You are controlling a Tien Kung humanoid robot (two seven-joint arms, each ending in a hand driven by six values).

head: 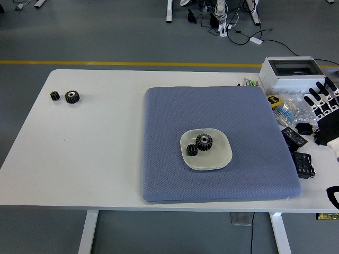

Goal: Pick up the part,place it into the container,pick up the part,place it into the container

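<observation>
Two gears [199, 144] in dish [218, 160], R hand [326, 108] fingers spread, empty

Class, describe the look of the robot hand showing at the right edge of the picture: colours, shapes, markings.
The right hand is black, with slim jointed fingers banded in white at the segments. Below it sits a white wrist cuff. No cables show on it.

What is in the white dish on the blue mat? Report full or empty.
Not empty: the white square dish holds a large black gear and a small black gear, touching each other.
</observation>
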